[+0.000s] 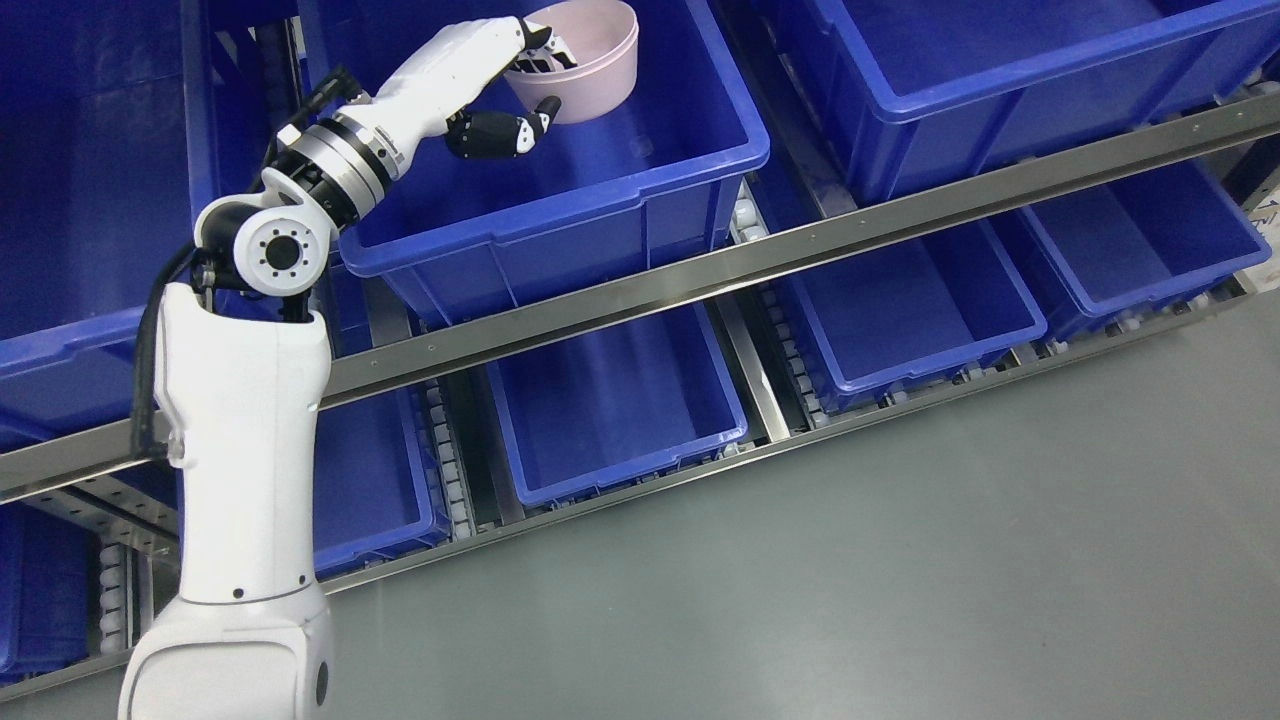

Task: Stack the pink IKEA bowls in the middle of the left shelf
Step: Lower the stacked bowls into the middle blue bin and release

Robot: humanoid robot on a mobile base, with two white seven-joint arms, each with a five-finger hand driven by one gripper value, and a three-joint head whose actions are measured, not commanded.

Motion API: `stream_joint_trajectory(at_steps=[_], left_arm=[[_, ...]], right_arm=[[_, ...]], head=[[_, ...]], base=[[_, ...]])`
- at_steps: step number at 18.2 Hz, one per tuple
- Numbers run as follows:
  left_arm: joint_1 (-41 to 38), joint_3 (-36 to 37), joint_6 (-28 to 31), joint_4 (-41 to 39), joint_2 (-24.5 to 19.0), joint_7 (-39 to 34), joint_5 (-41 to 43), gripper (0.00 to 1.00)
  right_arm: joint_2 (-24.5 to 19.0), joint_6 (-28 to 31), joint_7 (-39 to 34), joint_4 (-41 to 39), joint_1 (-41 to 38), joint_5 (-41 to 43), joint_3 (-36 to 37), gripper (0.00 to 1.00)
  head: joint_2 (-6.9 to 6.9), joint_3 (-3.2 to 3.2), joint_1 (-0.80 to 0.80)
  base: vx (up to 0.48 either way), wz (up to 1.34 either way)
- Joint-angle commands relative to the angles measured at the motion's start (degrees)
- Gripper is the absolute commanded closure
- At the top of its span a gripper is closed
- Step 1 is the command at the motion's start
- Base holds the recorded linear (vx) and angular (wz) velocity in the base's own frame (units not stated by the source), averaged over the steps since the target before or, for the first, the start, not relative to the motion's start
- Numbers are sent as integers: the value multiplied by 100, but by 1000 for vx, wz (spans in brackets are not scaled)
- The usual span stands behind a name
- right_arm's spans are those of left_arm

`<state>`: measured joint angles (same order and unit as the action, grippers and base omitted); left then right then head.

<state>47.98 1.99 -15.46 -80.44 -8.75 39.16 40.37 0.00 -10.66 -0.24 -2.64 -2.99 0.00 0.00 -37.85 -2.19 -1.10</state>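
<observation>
head view: left hand closed on near rim of pink bowl, fingers inside, thumb outside.
bowl: tilted, held over the near part of the blue bin, upper shelf row.
relation: bin floor directly below bowl.
hidden: bowl base contact unclear; right arm out of frame.

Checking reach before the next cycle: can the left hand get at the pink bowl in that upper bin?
Yes, it looks so. The left hand is already shut on the pink bowl, fingers over its near rim, thumb outside. The blue bin is open-topped and nothing blocks it.
</observation>
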Motion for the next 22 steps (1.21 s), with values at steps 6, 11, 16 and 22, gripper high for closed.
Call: stream_joint_trajectory(at_steps=[6, 11, 16, 22], left_arm=[[-52, -847, 17, 581, 775, -1654, -291, 22], [-87, -911, 1218, 476, 775, -3535, -3915, 16], [-692, -841, 1537, 65, 775, -4101, -4432, 0], [-922, -806, 1810, -517, 775, -4092, -4432, 0]], right_arm=[[100, 2, -2, 0, 1, -44, 62, 0], [100, 2, -2, 0, 1, -44, 62, 0], [100, 2, -2, 0, 1, -44, 62, 0], [100, 2, -2, 0, 1, -44, 61, 0]], head=[[0, 0, 0], [0, 0, 0], [0, 0, 0], [0, 0, 0]], base=[[-4, -8], [3, -3], [0, -19], [2, 11]])
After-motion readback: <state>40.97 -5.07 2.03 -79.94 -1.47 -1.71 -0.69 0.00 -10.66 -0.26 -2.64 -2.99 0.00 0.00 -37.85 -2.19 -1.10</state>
